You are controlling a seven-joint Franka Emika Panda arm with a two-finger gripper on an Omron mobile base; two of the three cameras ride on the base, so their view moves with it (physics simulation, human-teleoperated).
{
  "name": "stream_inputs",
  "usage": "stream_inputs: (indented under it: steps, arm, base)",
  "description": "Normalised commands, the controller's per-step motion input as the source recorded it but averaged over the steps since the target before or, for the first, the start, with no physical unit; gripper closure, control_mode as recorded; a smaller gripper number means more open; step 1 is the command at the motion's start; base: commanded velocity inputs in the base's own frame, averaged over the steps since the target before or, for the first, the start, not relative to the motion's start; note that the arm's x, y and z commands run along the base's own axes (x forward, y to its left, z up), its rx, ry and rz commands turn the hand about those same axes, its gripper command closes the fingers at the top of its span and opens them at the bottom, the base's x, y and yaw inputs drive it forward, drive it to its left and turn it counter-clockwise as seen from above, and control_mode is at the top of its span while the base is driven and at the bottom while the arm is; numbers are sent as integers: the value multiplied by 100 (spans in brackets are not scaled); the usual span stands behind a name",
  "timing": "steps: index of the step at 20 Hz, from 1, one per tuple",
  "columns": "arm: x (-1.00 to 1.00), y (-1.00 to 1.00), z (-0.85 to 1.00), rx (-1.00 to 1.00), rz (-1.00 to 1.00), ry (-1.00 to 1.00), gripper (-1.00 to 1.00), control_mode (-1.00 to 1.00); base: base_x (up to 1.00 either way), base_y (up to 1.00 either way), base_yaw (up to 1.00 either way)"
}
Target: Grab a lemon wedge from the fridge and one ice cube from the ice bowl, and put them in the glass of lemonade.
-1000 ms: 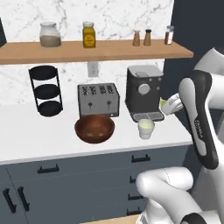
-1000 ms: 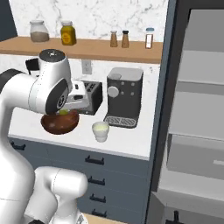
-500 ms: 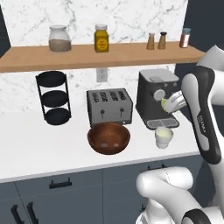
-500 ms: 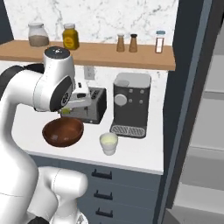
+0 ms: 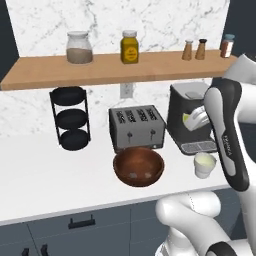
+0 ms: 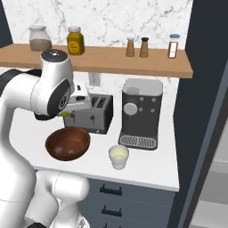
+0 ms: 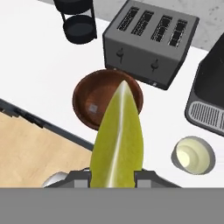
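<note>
Lemon wedge (image 7: 117,140) sits pinched in my claw (image 7: 113,177), its point aimed away from the hand camera; the two dark fingertips press on its sides, one (image 7: 79,178) on each flank. From the left base camera I see the wedge (image 5: 187,119) as a yellow-green sliver held up in the air in front of the coffee machine (image 5: 190,117), above desk level. From the right base camera it shows as a small green bit (image 6: 66,114) under the hand, in front of the toaster (image 6: 92,114).

Arm pose: the forearm hangs down at the right of the left base view with the wrist bent toward the machine; from the right base camera the big shoulder and elbow joints bulk at the left, hand tucked low beside them.

Ice bowl (image 5: 138,166), reddish-brown wood, rests on the white desk (image 5: 45,175) just in front of the toaster. Through the hand camera I see a small pale cube (image 7: 92,107) lying inside the bowl (image 7: 83,94), and the wedge's tip overlaps the bowl's rim.

Glass of lemonade (image 5: 204,164) stands on the desk to the right of the bowl, in front of the coffee machine's drip tray, apart from the bowl.

A black three-tier stand (image 5: 72,118) stands at the desk's left. Jars line the wooden shelf (image 5: 105,70) above.
</note>
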Motion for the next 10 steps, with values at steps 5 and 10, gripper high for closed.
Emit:
stream_inputs:
  steps: [5,10]
  arm:
    - [0,0,0,0,0,0,100,100]
    - [0,0,0,0,0,0,100,100]
  base:
    - [0,-39,-1]
    - [37,0,0]
